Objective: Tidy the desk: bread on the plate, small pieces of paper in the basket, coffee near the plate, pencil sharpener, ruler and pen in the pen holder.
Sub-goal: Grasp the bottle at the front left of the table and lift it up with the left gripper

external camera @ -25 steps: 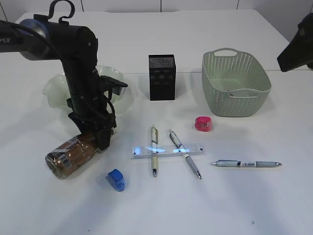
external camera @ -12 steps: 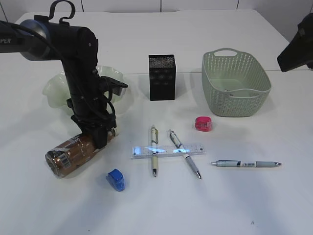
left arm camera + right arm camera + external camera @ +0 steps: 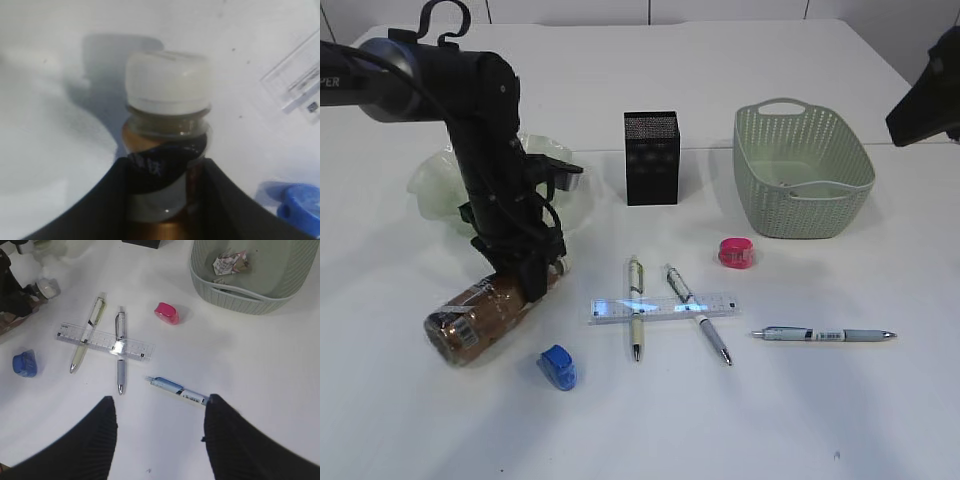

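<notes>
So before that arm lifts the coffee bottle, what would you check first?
1. Left gripper around the coffee: ok, the fingers flank its neck just below the white cap.
2. Firm grip: cannot tell.
3. Cap on: ok.
4. Spot near the plate: cannot tell, the arm hides much of it.
5. Neighbours clear of the lift: ok, the blue sharpener and the ruler lie apart from the bottle.
6. Right gripper out of the way: ok, it is open, off to the right by the green basket.
</notes>
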Controlling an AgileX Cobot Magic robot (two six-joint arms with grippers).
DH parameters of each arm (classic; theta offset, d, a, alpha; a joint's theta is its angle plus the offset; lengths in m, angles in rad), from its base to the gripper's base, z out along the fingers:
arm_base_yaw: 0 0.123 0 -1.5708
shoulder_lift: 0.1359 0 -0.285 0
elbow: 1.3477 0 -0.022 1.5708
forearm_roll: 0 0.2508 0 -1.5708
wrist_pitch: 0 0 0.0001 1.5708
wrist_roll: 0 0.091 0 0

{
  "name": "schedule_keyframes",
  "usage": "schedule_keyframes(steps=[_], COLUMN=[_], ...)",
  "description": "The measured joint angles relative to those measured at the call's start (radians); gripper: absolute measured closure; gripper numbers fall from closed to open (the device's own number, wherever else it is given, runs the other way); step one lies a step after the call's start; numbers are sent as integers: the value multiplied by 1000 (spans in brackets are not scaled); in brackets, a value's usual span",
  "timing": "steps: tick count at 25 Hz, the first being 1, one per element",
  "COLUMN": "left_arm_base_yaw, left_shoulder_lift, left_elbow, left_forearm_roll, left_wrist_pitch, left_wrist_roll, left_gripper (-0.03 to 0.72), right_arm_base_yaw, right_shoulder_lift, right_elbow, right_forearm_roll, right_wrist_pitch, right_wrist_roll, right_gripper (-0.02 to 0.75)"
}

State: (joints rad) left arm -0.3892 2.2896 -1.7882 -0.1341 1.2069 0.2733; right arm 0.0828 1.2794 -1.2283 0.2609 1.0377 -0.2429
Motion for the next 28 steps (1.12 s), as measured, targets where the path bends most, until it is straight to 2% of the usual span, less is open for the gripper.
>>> schedule_keyframes(steps=[4,17,25,28], left_arm_base_yaw=[0,1,67,101], left_shoulder_lift=[-56,-341,-511,-585], left_elbow=[0,2,9,61], left_forearm_roll=[-44,-56,-87,-89], left_wrist_pitch=[0,13,-16,-58], left_wrist_roll=[-4,-18,-22,-23], left_gripper=[405,405,408,408], right_arm_base_yaw=[0,0,0,0], right_shoulder_lift=[0,0,0,0], right_elbow=[0,0,0,0], right_forearm_roll=[0,2,2,2], right_wrist_pitch=[0,0,2,2], right_wrist_roll=[0,-2,-2,-2], right_gripper=[295,295,295,295])
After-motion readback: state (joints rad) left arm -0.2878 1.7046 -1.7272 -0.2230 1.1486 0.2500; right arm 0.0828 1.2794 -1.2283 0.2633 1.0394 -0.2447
